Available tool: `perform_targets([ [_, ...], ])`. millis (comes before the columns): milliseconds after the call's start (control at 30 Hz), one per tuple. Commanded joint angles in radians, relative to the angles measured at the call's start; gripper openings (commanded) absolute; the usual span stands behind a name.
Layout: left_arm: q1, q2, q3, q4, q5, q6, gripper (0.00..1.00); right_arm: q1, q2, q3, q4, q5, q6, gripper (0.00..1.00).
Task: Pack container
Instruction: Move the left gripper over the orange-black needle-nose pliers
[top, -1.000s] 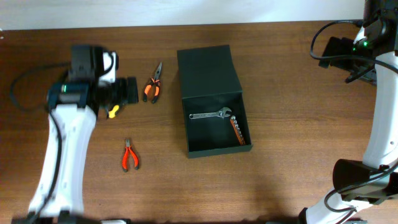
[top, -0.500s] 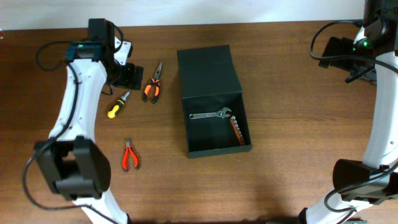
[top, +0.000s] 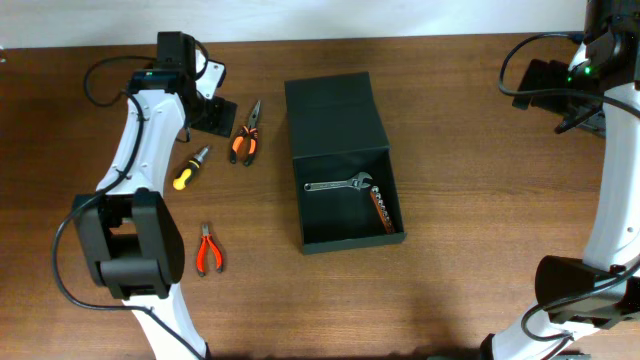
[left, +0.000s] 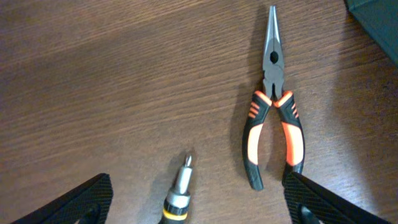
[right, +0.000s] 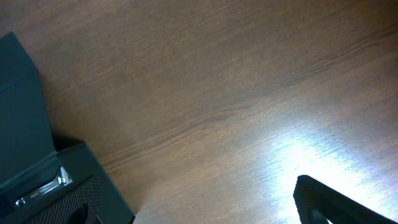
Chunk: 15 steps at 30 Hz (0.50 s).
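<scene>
The dark green container (top: 345, 238) lies open mid-table, its flap lid (top: 332, 110) folded back. Inside are a silver wrench (top: 338, 184) and a bit set (top: 382, 210). The container's corner also shows in the right wrist view (right: 25, 124). My left gripper (top: 213, 118) is open and empty at the back left, above the table. In its wrist view the fingers (left: 198, 202) straddle a yellow-handled screwdriver (left: 180, 186) and the handles of orange needle-nose pliers (left: 273, 118). My right gripper (right: 205, 205) is open and empty, raised at the far right.
The screwdriver (top: 188, 168) and the needle-nose pliers (top: 245, 138) lie left of the container. A smaller pair of orange pliers (top: 207, 250) lies nearer the front left. The right arm (top: 590, 80) stands at the right edge.
My left arm has swung from the left side toward the back of the table, and its gripper now hovers near the screwdriver tip and the needle-nose pliers. The right arm has not moved.
</scene>
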Motion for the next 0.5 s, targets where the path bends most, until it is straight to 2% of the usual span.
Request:
perform_targets([
  [0, -0.016, 0.059, 0.015, 0.002, 0.0, 0.018, 0.89, -0.003, -0.008, -0.001, 0.0, -0.005, 0.003, 0.99],
  [33, -0.022, 0.068, 0.015, -0.001, 0.0, 0.018, 0.85, -0.003, -0.008, -0.001, 0.0, -0.005, 0.003, 0.99],
  [467, -0.065, 0.135, 0.015, 0.023, -0.064, 0.014, 0.85, -0.003, -0.008, -0.001, 0.0, -0.005, 0.003, 0.99],
])
